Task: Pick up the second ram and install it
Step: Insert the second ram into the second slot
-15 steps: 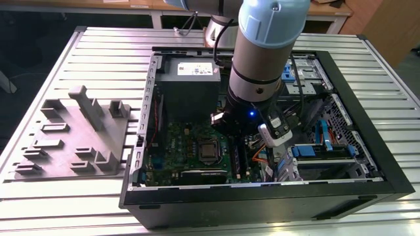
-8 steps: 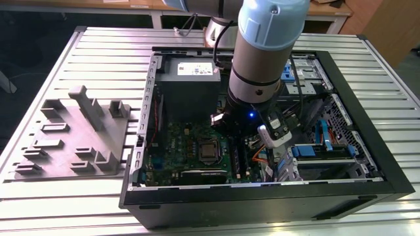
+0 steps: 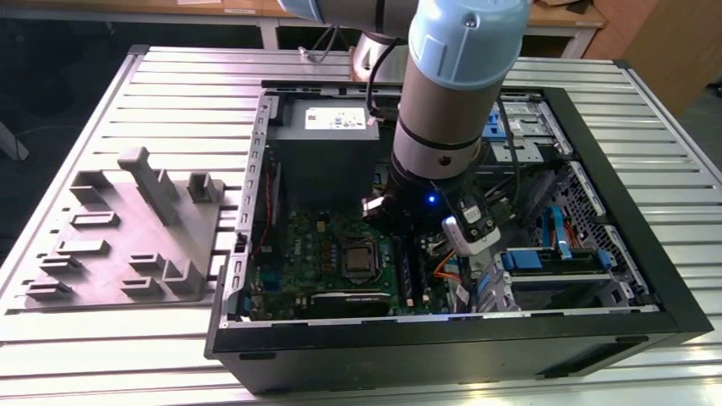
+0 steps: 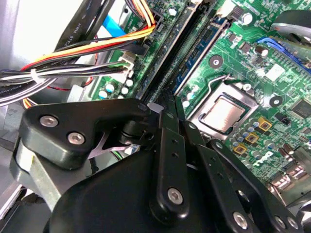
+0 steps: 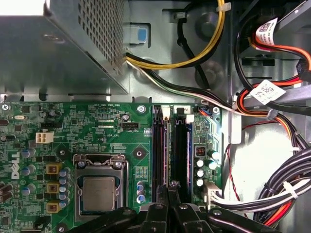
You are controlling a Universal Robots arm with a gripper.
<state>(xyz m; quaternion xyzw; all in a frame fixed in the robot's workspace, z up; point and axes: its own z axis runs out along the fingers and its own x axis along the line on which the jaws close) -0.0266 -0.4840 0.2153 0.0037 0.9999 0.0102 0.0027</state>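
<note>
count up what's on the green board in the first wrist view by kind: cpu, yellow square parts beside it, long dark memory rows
cpu: 1
yellow square parts: 3
long dark memory rows: 2
total: 6

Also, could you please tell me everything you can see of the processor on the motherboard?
The processor is a square chip with a dull silver metal lid, lying flat and uncovered in its socket on the green motherboard. A metal retaining frame clamps its edges. It sits beside the long black memory slots.
</note>
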